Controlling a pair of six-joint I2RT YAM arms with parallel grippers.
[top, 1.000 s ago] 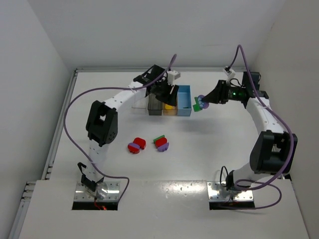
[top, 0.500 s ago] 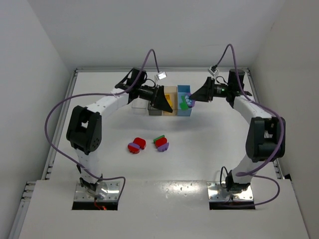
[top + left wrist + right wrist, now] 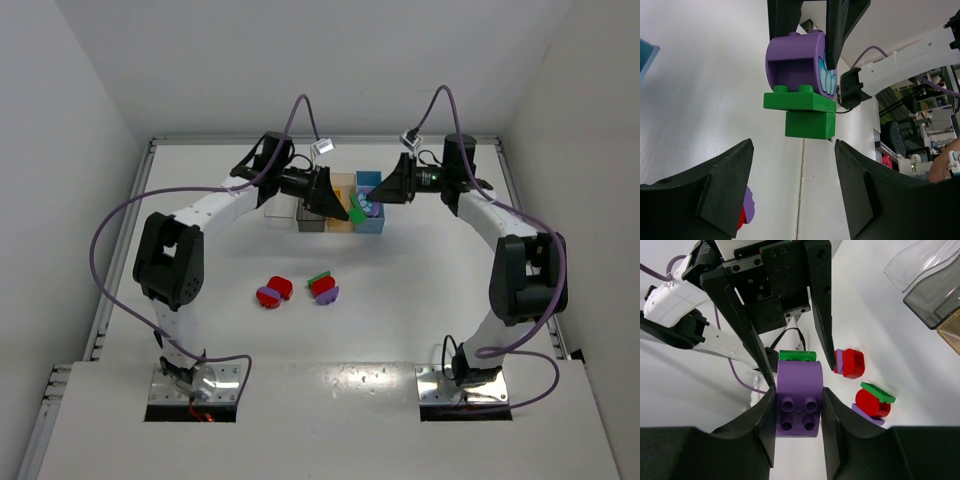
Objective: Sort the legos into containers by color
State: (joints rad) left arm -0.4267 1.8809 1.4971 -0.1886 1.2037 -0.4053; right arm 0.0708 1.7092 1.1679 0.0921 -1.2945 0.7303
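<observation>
Held in the air over the row of four bins (image 3: pixel 310 222) at the worktop's (image 3: pixel 450 290) far edge, the right gripper (image 3: pixel 797 400) is clamped on a purple brick (image 3: pixel 797 382). Green bricks (image 3: pixel 800 101) stuck to it jut out sideways toward the left gripper (image 3: pixel 792 150). That gripper's fingers stand apart on either side of the green end, with gaps showing. The stack's long axis runs left to right, above the tan and blue bins. Red and purple bricks (image 3: pixel 272 292) lie mid-worktop, with bare surface around them.
</observation>
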